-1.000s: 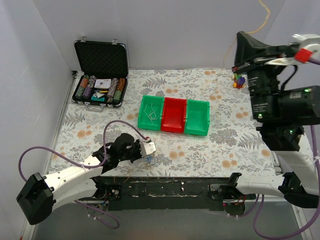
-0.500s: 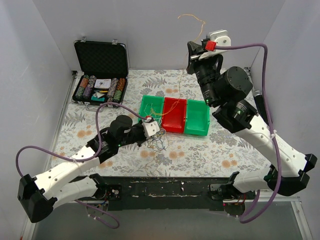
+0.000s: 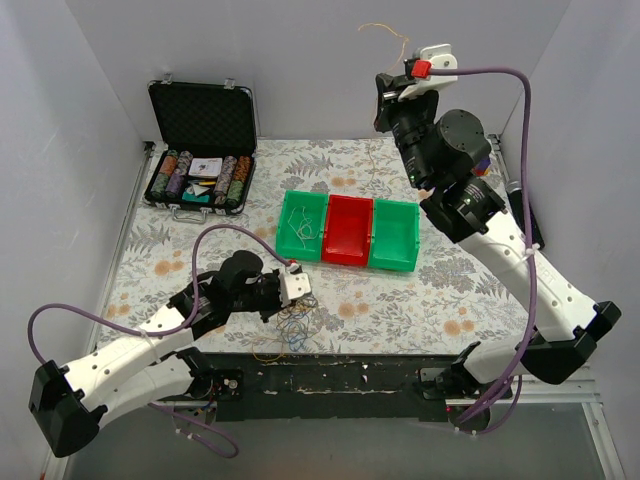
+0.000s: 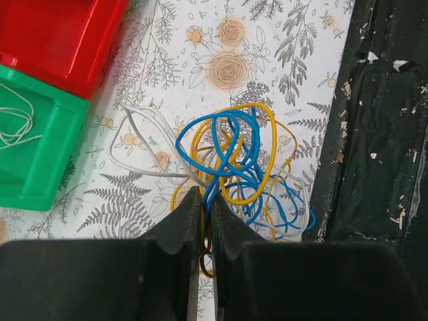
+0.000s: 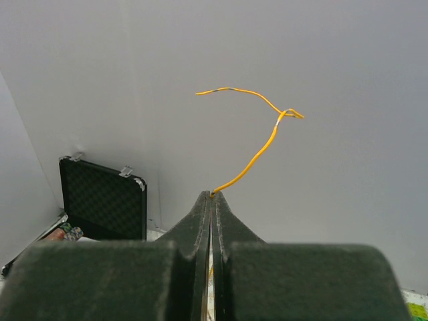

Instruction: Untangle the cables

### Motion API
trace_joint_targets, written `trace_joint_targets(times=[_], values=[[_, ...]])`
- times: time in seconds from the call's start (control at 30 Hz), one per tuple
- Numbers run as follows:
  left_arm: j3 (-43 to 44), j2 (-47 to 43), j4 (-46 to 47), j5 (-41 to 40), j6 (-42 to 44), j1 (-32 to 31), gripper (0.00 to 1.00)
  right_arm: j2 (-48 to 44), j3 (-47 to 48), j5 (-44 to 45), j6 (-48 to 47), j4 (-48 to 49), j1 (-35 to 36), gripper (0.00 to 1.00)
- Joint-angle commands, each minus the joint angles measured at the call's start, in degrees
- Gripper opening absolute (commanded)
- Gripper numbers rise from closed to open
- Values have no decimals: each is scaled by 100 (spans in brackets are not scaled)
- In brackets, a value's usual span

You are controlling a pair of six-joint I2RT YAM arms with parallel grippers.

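A tangle of blue, yellow and white cables (image 3: 293,327) lies on the floral table near the front edge. My left gripper (image 3: 298,290) is at its far side, and in the left wrist view this gripper (image 4: 204,195) is shut on strands of the tangle (image 4: 234,157). My right gripper (image 3: 400,78) is raised high over the back of the table. In the right wrist view it (image 5: 212,195) is shut on a thin yellow cable (image 5: 257,152), whose free end (image 3: 385,27) curls above the jaws.
Three bins stand mid-table: a green one (image 3: 285,215) holding a white cable (image 3: 300,228), a red one (image 3: 347,232) and a second green one (image 3: 395,237). An open poker-chip case (image 3: 200,150) stands at the back left. The black front edge (image 4: 381,134) runs beside the tangle.
My left gripper has risen a little with strands of the tangle. My right arm has stayed raised with the yellow cable, moving clearly sideways and lower.
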Motion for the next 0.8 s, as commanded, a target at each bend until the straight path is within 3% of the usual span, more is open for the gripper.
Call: trace_joint_targets(times=[0.0, 0.77], values=[[11, -138, 91, 40, 61, -15, 0, 132, 292, -220, 188, 125, -124, 1], [-6, -349, 337, -197, 96, -15, 0, 467, -244, -616, 750, 81, -616, 1]])
